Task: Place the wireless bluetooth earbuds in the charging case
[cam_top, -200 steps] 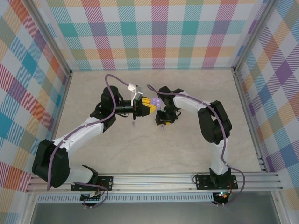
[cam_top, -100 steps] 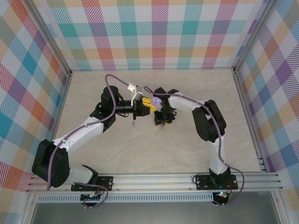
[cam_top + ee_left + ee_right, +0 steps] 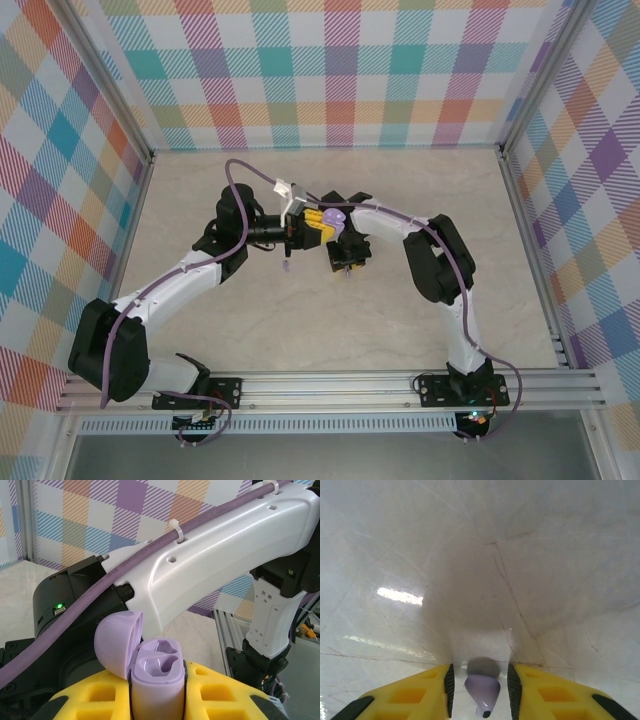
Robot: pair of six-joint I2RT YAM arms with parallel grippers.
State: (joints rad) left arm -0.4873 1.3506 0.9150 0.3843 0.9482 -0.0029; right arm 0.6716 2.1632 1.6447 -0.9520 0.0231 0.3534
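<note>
Right wrist view: our right gripper (image 3: 481, 682) has its jaws slightly spread either side of a lilac earbud (image 3: 482, 692), not yet pinching, with the bench (image 3: 520, 555) beyond. The earbud looks light and slick, so we'd grip its bulb squarely. Our left gripper (image 3: 157, 700) has its jaws pinching the open charging case (image 3: 156, 677), both sockets empty.

Charging case (image 3: 156, 692) sits between left jaws, earbud (image 3: 482, 691) between right jaws.

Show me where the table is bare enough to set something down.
Bare table: the near patch between left arm, right arm and front rail; the far strip under the back wall; the strip right of that arm. Crowded: centre, where left gripper holds the charging case and right gripper straddles a lilac earbud.
</note>
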